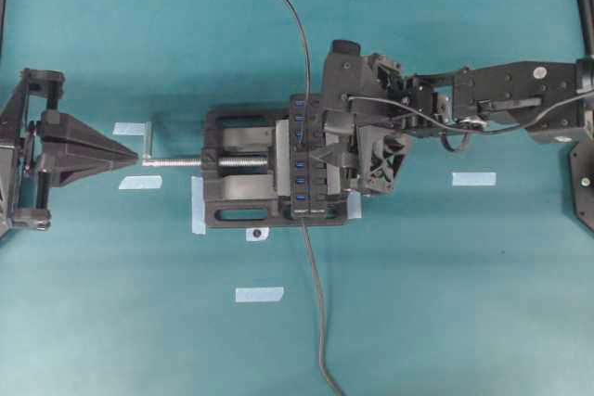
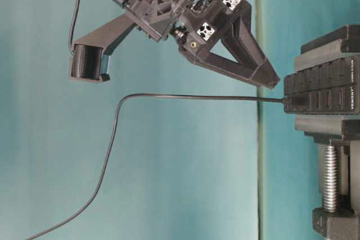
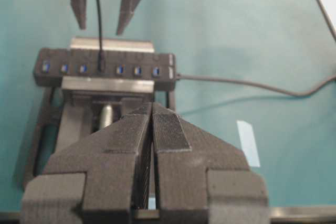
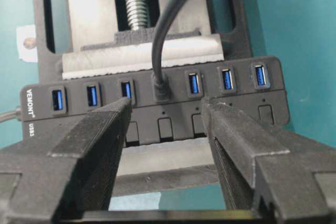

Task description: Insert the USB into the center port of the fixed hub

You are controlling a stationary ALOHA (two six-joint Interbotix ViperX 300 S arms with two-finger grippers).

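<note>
Right wrist view, USB (image 4: 160, 85) upright in center port, fixed hub (image 4: 157, 106) lying crosswise

Matt black plastic and bare metal on a smooth teal surface

The fixed hub (image 4: 157, 103) is showing matt black plastic with glossy blue port inserts; the USB (image 4: 160, 85) at its center port (image 4: 160, 92) is looking like smooth dark plastic, its cable rubbery. The vise (image 1: 243, 178) is wearing a dull black finish, its screw (image 2: 331, 175) shining as threaded bare metal. The right gripper (image 4: 165, 145) is showing layered, ribbed matt plastic. At 6 o'clock overhead, pale tape (image 1: 259, 294) is looking papery.
</note>
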